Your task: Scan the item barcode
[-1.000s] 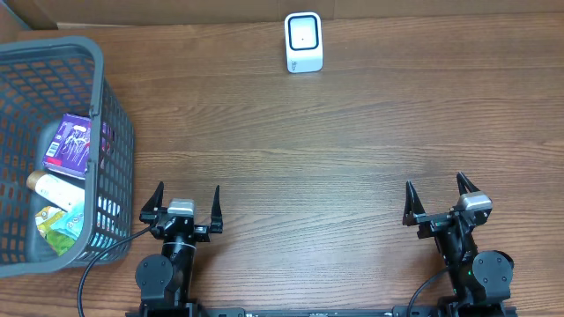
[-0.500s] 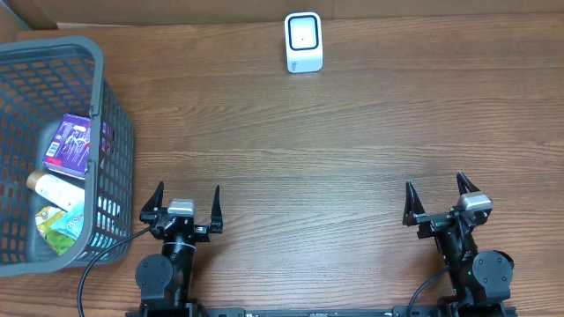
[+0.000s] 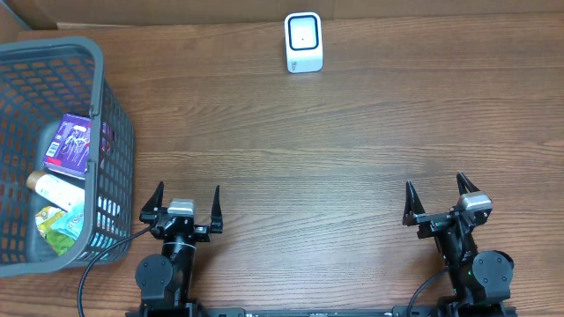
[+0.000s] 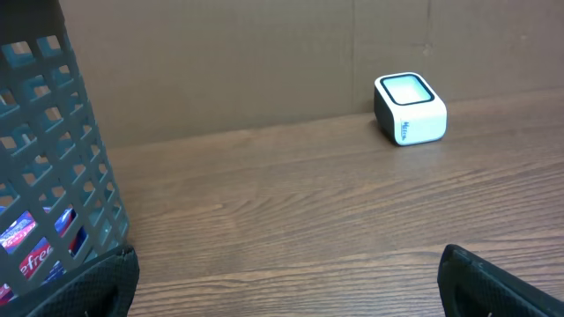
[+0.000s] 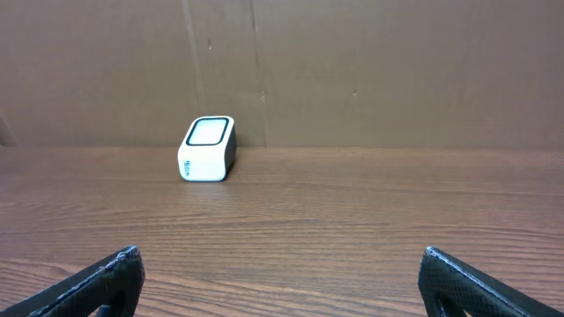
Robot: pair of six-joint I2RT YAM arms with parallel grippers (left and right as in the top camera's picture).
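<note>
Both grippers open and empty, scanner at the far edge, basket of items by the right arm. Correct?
Not quite: the overhead view shows the basket beside the left gripper, not the right gripper. Both are open and empty, and the scanner stands at the far edge.

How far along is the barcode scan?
Nothing looks done yet. Nothing is in hand: both arms' jaws stand open and empty at the near edge. The items, including the purple box, lie in the basket. Remaining: pick one and show its barcode to the scanner.
</note>
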